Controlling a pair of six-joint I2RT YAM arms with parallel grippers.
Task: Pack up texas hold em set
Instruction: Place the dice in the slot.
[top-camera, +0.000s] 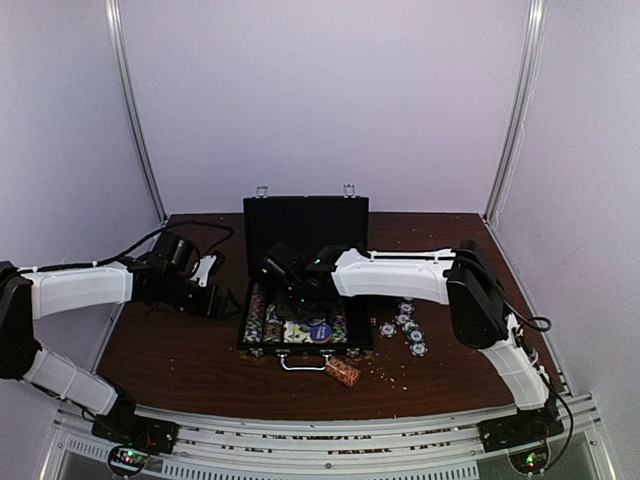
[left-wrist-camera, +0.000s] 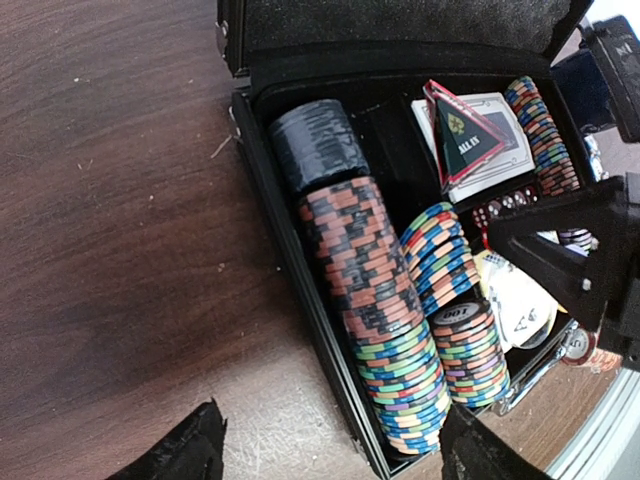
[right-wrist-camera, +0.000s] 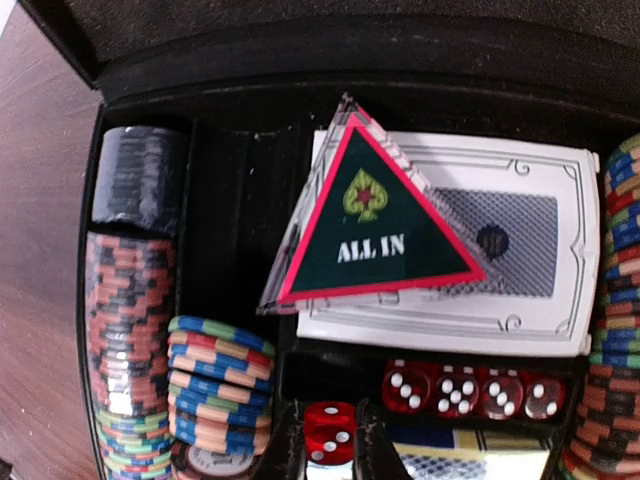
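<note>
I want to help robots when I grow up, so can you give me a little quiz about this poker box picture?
1. True or false: the lid of the black case is shut.
2. What does the right gripper pinch? A: a red die. B: a pencil. C: a spoon.
3. Fill in the gap: ___ more dice lie in a row inside the case.

Key: 1 false, the lid stands open. 2 A. 3 four.
</note>
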